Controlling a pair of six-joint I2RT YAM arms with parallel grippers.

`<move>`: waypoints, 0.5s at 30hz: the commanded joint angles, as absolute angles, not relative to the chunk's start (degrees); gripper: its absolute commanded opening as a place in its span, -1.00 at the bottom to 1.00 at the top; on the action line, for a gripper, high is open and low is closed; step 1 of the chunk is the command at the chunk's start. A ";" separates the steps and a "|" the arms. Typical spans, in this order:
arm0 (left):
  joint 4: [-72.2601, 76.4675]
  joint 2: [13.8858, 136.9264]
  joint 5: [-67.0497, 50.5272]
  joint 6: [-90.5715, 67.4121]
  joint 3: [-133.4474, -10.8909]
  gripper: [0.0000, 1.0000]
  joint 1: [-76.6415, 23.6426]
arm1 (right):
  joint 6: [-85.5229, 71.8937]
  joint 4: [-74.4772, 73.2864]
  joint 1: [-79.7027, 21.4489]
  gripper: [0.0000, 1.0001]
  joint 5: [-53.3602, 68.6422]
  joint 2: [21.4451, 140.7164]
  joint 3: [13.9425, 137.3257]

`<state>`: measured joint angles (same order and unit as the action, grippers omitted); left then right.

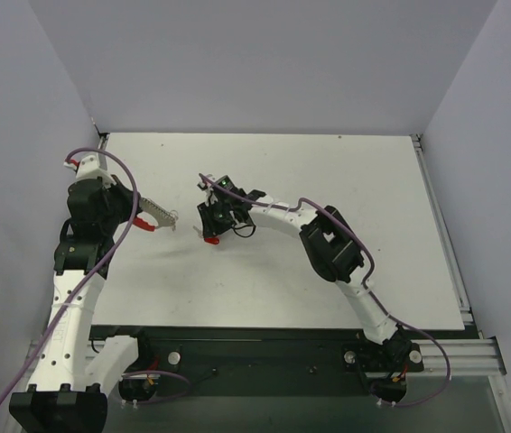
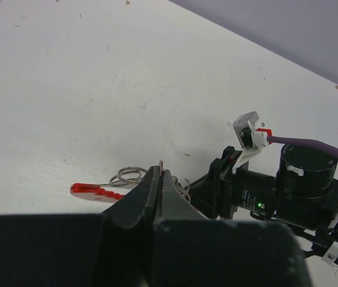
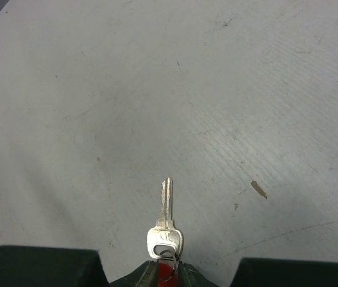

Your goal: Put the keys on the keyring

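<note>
1. The left jaws are clenched tight. Their dark fingers [image 2: 148, 194] are pressed together with no gap, held over the left part of the white bench [image 1: 328, 171].
2. Thin silver wire rings [image 2: 130, 175] show on either side of those fingertips. I cannot tell whether the rings are actually pinched.
3. The red handle of the keyring [image 2: 94, 191], a grey metal plate with wire rings, sits just left of the left jaws in the left wrist view, right beside the wire rings. From above the keyring is a grey plate with a red handle, sticking out from that arm's tip.
4. The right jaws point down toward the middle of the bench, near the left jaws but apart from them.
5. One of the keys [image 3: 166, 221], plain silver, sticks straight out from between the right jaws. Its blade points away over the bare bench, and a small ring passes through its head.
6. The right jaws stand close together around the red tag, with the key's head beyond them. I cannot tell whether they truly grip it.
7. A purple cable [image 2: 312, 145] runs along the right arm.
</note>
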<state>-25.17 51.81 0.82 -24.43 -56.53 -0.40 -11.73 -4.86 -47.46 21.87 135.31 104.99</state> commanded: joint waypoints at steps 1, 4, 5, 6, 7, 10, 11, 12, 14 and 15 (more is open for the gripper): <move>-22.94 50.89 0.88 -23.12 -59.59 -1.00 -0.35 | -12.04 -3.61 -47.46 -0.65 24.87 132.63 101.17; -22.76 50.89 0.79 -23.03 -59.50 -1.00 -0.35 | -12.04 -2.99 -47.46 -0.73 27.15 133.06 101.51; -22.68 50.80 0.70 -23.03 -59.41 -1.00 -0.44 | -12.13 -2.90 -47.37 -0.73 27.85 133.15 101.77; -22.68 50.80 0.70 -22.94 -59.24 -1.00 -0.35 | -12.22 -2.90 -47.46 -0.72 28.47 133.33 102.13; -22.68 50.80 0.79 -22.94 -59.24 -1.00 -0.35 | -12.48 -2.81 -47.46 -0.73 28.91 133.50 102.13; -22.68 50.45 0.88 -22.59 -58.97 -1.00 -0.44 | -13.71 -0.89 -47.37 -0.95 29.36 133.77 101.51; -22.68 50.45 0.88 -22.67 -58.89 -1.00 -0.35 | -13.88 -0.88 -47.20 -1.00 29.53 134.03 101.51; -22.68 50.19 0.88 -22.50 -58.80 -1.00 -0.35 | -14.15 -0.79 -47.02 -1.00 29.79 134.03 101.51; -22.68 50.19 0.88 -22.24 -58.80 -1.00 -0.35 | -14.41 -0.44 -46.93 -1.00 30.58 133.86 101.17; -22.68 50.01 0.88 -22.15 -58.62 -1.00 -0.35 | -14.76 -0.44 -46.67 -1.00 30.85 133.77 100.90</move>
<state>-25.17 51.66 0.82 -23.20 -56.53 -0.40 -13.50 -1.37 -47.24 28.38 134.67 101.82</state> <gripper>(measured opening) 0.022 0.025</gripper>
